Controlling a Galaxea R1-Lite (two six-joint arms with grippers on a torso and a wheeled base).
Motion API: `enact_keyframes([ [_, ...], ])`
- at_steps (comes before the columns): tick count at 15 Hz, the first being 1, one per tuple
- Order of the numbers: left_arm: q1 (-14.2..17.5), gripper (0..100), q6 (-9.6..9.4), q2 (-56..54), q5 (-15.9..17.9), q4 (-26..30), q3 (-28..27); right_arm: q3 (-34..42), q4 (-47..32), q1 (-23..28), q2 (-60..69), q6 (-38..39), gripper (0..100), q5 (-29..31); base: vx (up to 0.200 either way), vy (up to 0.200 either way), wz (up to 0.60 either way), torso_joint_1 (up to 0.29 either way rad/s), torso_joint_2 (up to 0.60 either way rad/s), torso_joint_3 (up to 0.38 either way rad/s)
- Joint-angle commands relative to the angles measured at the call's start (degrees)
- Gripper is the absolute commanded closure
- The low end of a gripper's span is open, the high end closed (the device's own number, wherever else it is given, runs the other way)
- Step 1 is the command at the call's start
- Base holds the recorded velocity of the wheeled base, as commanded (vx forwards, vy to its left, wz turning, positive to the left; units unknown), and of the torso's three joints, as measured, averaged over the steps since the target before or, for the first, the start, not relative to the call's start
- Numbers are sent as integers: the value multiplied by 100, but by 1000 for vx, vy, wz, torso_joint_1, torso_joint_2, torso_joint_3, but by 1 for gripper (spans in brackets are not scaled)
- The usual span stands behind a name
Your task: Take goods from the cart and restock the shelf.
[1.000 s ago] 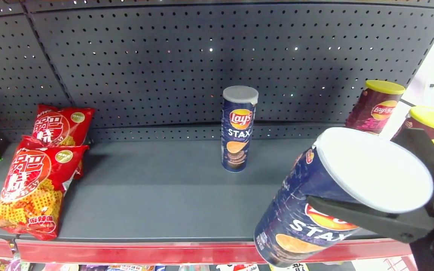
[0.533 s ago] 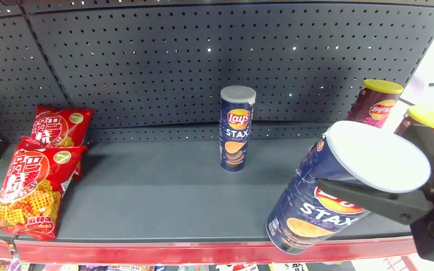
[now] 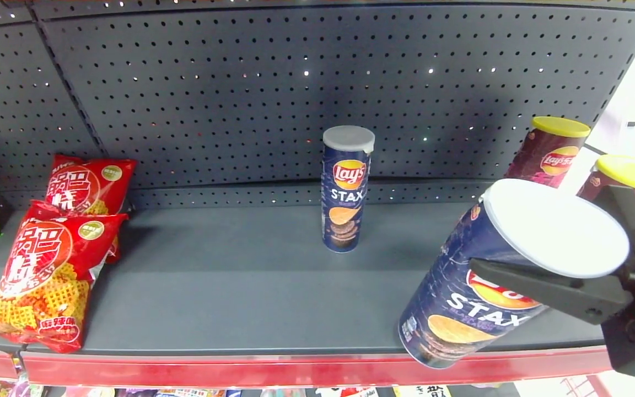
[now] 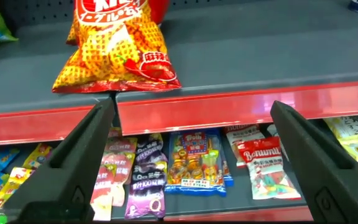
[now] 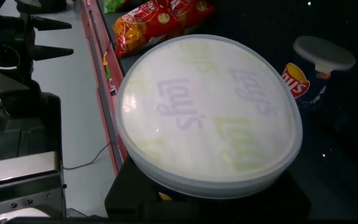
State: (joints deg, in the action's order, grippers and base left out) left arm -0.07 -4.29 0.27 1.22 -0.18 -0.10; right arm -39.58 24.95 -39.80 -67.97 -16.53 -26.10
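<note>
Head view: right pincer (image 3: 543, 231) clamped on the held can (image 3: 461, 298) just under its white lid. The can is tilted, base toward the shelf (image 3: 240, 286), and that base hangs over the red lip (image 3: 240, 366) at the shelf's right front. It is not yet set down.
Risk: if lowered at this tilt, the base rim could catch the lip or land on its edge, and the can could topple or roll off the front on release.
Risk: the yellow-lidded cans (image 3: 552, 151) stand close behind the pincer, so a swing that way could knock them. The standing can (image 3: 346, 193) is well apart.

Left wrist view: left pincer (image 4: 191, 162) has its fingers apart and holds nothing. It sits below the shelf front, with a red snack bag (image 4: 117, 50) resting at the edge above it. Raising this arm could snag the bag.

Right wrist view: the lid hides the can's base, so seating probably cannot be judged from here. The grip is high on a smooth tube, so slip is possible.
</note>
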Motion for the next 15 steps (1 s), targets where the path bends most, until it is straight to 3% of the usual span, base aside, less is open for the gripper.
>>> enact_keyframes([
  [1,-1,0,-2,0,1,1,1,3,1,-1,12,1,100,0,0,0,0,0,0,0],
  [7,-1,0,-98,-9,195,-43,10,-14,-17,8,162,97,100,-27,0,0,0,0,0,0],
  [8,-1,0,-54,149,528,-474,-553,-14,-26,8,232,185,100,-27,0,0,0,0,0,0],
  [9,-160,0,429,1098,898,-720,-1563,-6,-26,8,250,203,100,-27,0,0,0,0,0,0],
  [10,-221,0,1176,1652,739,-905,-1862,-67,-17,8,206,220,100,-27,0,0,0,0,0,0],
  [11,-256,0,1290,1564,608,-1028,-1924,-129,-17,8,188,220,100,-9,0,0,0,0,0,0],
  [13,-344,0,921,1432,819,-1010,-2144,-146,-17,34,214,238,100,17,0,0,0,0,0,0],
  [15,-344,0,649,1880,845,-1010,-2768,-173,-17,95,197,264,100,-18,0,0,0,0,0,0],
])
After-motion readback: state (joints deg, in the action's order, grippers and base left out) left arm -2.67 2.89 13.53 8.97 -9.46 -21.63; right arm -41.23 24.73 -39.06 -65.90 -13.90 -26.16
